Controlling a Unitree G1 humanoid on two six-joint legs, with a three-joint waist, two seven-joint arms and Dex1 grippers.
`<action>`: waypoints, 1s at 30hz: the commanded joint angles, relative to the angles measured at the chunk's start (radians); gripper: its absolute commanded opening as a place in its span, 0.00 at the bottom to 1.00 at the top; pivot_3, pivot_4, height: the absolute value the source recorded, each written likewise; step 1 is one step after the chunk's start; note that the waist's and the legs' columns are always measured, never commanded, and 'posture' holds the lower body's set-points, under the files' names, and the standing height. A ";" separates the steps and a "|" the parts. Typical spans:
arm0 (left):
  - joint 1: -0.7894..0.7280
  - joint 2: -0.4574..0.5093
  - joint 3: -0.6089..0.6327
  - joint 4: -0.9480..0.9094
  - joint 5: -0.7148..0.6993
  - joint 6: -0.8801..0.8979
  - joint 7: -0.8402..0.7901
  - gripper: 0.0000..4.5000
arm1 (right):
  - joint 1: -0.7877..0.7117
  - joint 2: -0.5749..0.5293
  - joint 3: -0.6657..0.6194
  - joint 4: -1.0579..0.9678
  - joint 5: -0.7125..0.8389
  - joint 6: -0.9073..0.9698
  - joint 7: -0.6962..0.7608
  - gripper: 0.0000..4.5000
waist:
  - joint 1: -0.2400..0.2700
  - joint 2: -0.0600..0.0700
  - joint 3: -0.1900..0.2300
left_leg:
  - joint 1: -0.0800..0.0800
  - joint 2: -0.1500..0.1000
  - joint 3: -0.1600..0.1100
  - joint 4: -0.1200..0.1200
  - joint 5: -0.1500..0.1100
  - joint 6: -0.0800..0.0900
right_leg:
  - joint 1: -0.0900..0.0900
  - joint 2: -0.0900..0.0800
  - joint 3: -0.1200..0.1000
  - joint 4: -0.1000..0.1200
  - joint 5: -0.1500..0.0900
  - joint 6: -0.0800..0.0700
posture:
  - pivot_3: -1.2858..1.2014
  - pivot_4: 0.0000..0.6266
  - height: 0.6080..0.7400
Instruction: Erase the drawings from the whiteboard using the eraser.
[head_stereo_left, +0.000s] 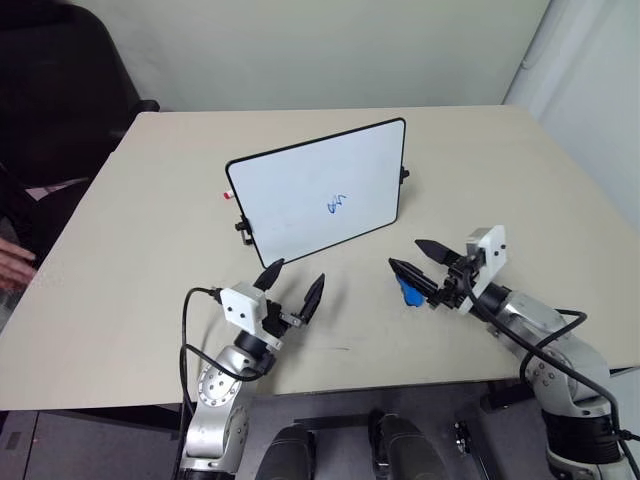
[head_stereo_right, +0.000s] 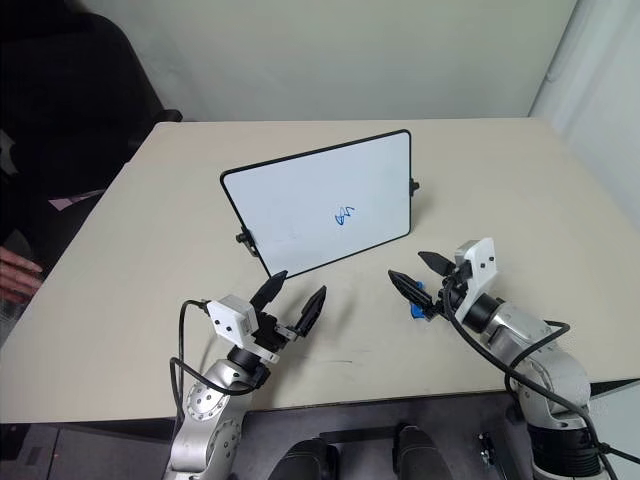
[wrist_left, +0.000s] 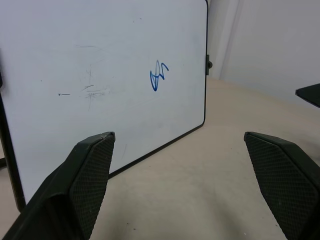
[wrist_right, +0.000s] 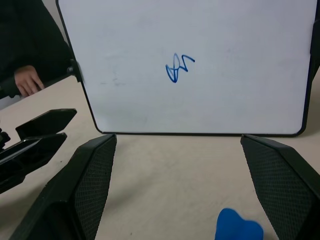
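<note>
Both grippers sit at the near edge of the table (head_stereo_left: 120, 330) in the left eye view. Left gripper (head_stereo_left: 297, 287) has its 2 black fingers spread apart with nothing between them, pointing toward the whiteboard (head_stereo_left: 300, 190). Right gripper (head_stereo_left: 418, 258) is also spread wide and holds nothing; the eraser (head_stereo_left: 408, 293), a small blue block, lies on the table just under and beside its lower finger, not gripped. That board stands tilted near the middle of the table, and the drawings (head_stereo_left: 337, 203), 1 blue squiggle, are intact on its white face. A person's hand (head_stereo_left: 14, 264) rests at the far left edge.

From the right eye view the layout reads the same: the eraser (head_stereo_right: 419, 302) on the tabletop beside the open right gripper (head_stereo_right: 417, 268), well apart from the board.

From the left wrist view, the 2 fingers (wrist_left: 85, 180) stand wide apart with bare table between them and the squiggle (wrist_left: 158, 76) ahead, untouched.

From the right wrist view, the fingers (wrist_right: 90, 180) are equally wide, and the eraser (wrist_right: 239, 227) lies low between them on the table, nearer the one finger, with the board's lower frame beyond.

Judged from this, nothing is erased yet: the eraser must be grasped, carried to the board and rubbed across the mark.
</note>
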 joint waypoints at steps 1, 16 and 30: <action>-0.011 0.000 0.002 -0.007 -0.015 -0.006 -0.015 1.00 | -0.001 -0.010 -0.016 -0.047 0.010 -0.003 -0.015 0.93 | 0.000 0.000 0.000 | 0.000 0.000 0.000 0.000 0.000 0.000 | 0.000 0.000 0.000 0.000 0.000 0.000 | 0.52 0.24 1.00; -0.094 0.020 0.049 0.108 -0.043 -0.021 -0.068 1.00 | -0.146 -0.158 -0.026 0.072 0.045 0.432 -0.145 0.93 | 0.001 0.000 0.000 | 0.001 -0.001 0.000 0.000 -0.001 0.000 | 0.002 -0.001 0.000 -0.001 -0.001 0.001 | 0.52 0.24 1.00; -0.093 -0.006 0.045 0.110 -0.033 -0.030 -0.062 1.00 | -0.351 -0.174 0.054 0.157 0.007 0.762 -0.188 0.93 | 0.002 0.000 0.000 | 0.000 0.000 0.000 0.000 -0.001 0.002 | 0.000 0.000 0.000 0.000 -0.002 0.003 | 0.52 0.24 1.00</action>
